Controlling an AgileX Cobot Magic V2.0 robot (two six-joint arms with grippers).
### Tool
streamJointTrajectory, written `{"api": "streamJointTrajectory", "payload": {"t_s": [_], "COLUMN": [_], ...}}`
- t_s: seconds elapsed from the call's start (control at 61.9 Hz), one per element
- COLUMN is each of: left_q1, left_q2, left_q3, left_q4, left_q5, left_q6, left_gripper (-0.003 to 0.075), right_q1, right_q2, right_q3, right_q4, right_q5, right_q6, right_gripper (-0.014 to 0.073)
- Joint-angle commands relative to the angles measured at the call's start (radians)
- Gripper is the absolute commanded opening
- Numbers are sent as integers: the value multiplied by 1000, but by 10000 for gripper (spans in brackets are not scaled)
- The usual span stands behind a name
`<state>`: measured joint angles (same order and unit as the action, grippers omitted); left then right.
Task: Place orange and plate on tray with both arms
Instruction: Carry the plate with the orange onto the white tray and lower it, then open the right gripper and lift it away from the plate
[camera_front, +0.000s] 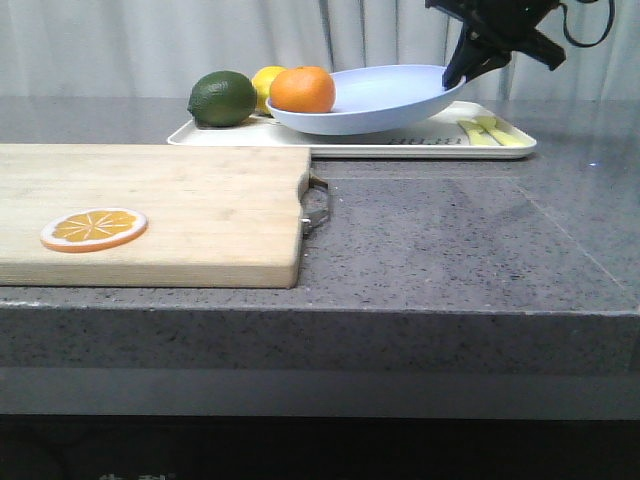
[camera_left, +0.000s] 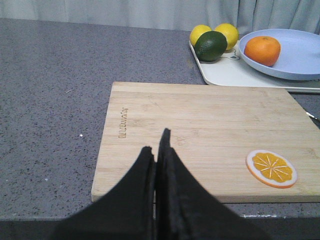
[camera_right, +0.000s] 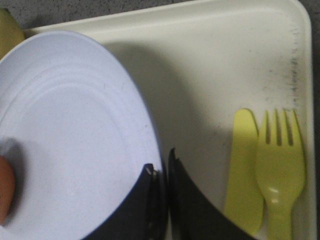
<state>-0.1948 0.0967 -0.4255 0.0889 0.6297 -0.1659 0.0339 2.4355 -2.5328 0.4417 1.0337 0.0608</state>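
Front: right end effector (camera_front: 462, 72) pinches plate (camera_front: 370, 100) by its rim, tilted over tray (camera_front: 400, 147); orange (camera_front: 302, 89) rides inside.
Left wrist: left end effector (camera_left: 159, 150) closed, empty, above cutting board (camera_left: 200, 120), idle.
Right wrist: rim clamped; fork (camera_right: 280, 170) beside.

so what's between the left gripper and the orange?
In the left wrist view: the wooden cutting board, then the tray edge and the plate rim. The orange sits in the plate; the left gripper is shut.
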Motion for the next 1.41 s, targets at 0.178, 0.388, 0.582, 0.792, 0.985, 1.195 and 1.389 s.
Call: {"api": "streamJointTrajectory", "payload": {"t_s": [0.178, 0.388, 0.582, 0.792, 0.985, 1.195, 1.389], "left_q1": [5, 5, 5, 5, 5, 5, 5], "left_q2": [10, 10, 10, 10, 10, 10, 10], "left_q3": [-24, -24, -24, -24, -24, -24, -24], "left_q4": [-3, -3, -3, -3, -3, -3, -3], "left_q5": [-83, -83, -83, -83, -83, -83, -83], "left_q6": [-8, -8, -8, -8, -8, -8, -8], "left_gripper": [-18, -18, -18, -18, -18, -18, -18], "right_q1": [9, 9, 2, 0, 1, 1, 34], "right_q2": [-21, -28, -65, -139, -173, -231, -375], "right_q3": [-94, -94, -125, -191, -194, -191, -60], "right_q4": [75, 75, 42, -162, -201, -207, -281], "right_q5": [-33, 6, 72, 213, 302, 305, 306], "right_q6": [19, 19, 19, 66, 75, 61, 11], "right_gripper": [-53, 167, 465, 311, 146, -61, -61]}}
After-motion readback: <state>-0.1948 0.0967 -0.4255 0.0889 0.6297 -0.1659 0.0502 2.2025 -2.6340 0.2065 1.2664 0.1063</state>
